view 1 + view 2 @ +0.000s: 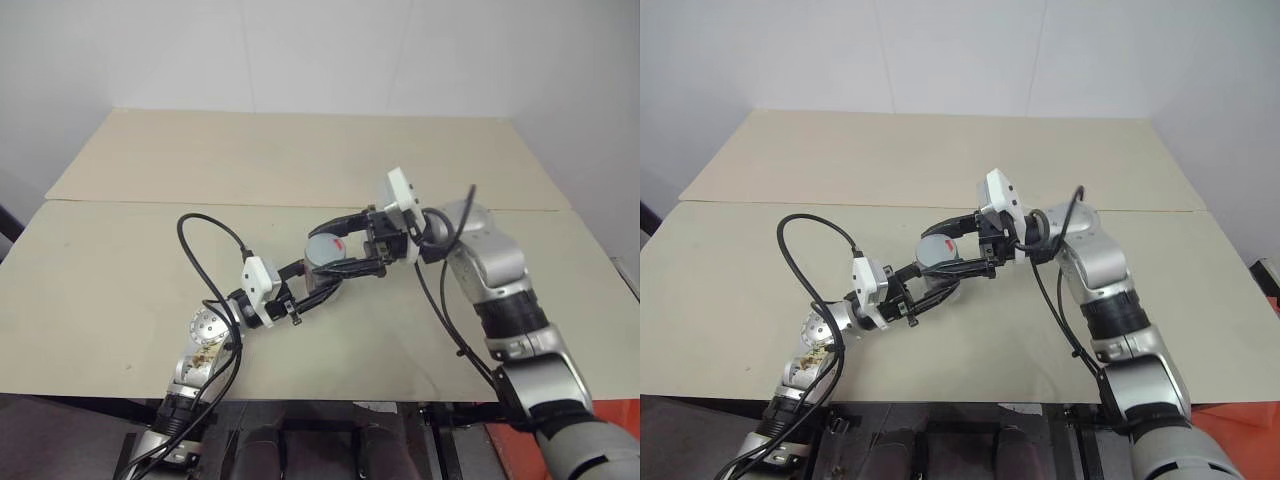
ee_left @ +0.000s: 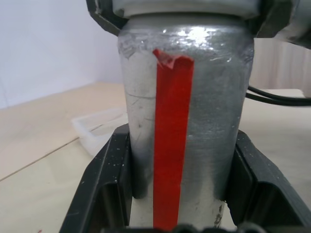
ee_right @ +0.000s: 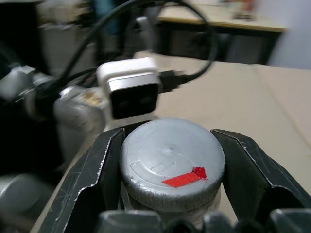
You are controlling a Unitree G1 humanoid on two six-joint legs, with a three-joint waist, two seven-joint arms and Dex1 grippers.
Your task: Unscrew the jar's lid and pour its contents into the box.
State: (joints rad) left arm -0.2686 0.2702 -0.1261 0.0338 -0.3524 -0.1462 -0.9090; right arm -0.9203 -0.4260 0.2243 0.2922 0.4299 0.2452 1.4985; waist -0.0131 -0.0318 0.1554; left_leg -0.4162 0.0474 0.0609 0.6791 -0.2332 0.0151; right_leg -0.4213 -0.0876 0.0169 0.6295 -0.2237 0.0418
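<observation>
Looking from left to right, we first meet the left tool (image 1: 322, 283), pinching one jar (image 2: 187, 121) by its body above the worktop (image 1: 120, 270); its two black fingers (image 2: 104, 189) press against the jar's sides. From the head views part of the jar is hidden behind the black fingers, but its top and some of its body can be made out there. In the left wrist view the jar's base is cut off, and its red stripe (image 2: 170, 145) runs down the silvery wall. One clear box (image 2: 99, 128) lies on the worktop behind the jar, partly covered by it; its far end cannot be seen. Further right, one lid (image 3: 172, 162) with a single red mark sits on the jar's top, and the right tool (image 1: 340, 245) clamps it from both sides. We cannot tell whether the lid has loosened.
</observation>
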